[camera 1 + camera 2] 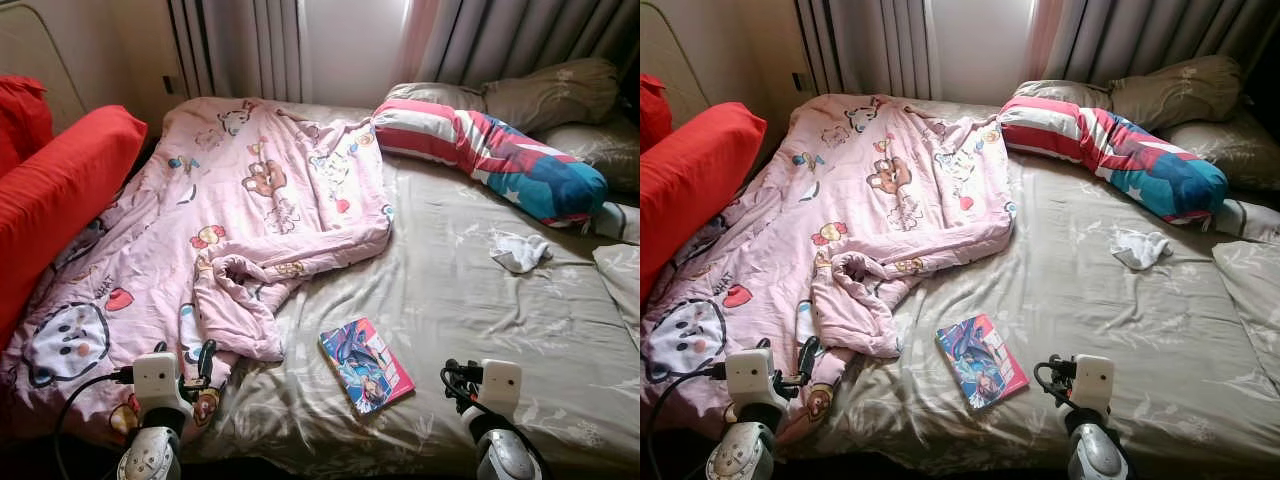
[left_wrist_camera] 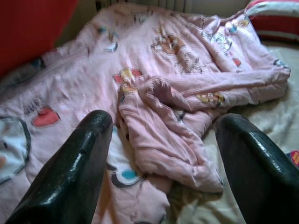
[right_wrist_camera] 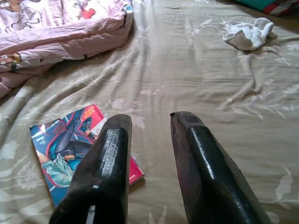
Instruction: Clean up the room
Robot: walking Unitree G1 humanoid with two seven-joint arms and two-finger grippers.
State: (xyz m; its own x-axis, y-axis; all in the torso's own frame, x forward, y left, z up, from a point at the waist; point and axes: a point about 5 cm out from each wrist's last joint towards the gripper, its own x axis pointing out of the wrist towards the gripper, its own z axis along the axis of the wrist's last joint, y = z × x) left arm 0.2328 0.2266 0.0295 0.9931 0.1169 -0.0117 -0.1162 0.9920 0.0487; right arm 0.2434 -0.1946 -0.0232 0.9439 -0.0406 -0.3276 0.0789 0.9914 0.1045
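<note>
Olive-grey floral sheeting covers a wide bed [image 1: 470, 310] that takes up most of the scene, seen from its foot. Over the robot's left half lies a rumpled pink cartoon-print quilt [image 1: 230, 210], one corner bunched and twisted toward the middle. A red cushion [image 1: 55, 190] leans along the left edge. At the head sit a long striped bolster with stars [image 1: 490, 150] and grey pillows [image 1: 555, 90]. Lower down, a glossy comic book [image 1: 365, 363] lies flat on the bare sheet, between the two arms and just beside the quilt's bunched corner. Smallest, a crumpled white sock [image 1: 520, 252] rests well apart, toward the right side. The left gripper [image 2: 161, 154] hovers over the quilt's edge, fingers spread wide and empty; the right gripper [image 3: 149, 140] hovers by the book, fingers parted with a narrow gap, holding nothing. Tidying has probably not begun. A sensible start is likely the book: slide one finger under its near edge rather than pinching flat. No bin or basket can be seen.
</note>
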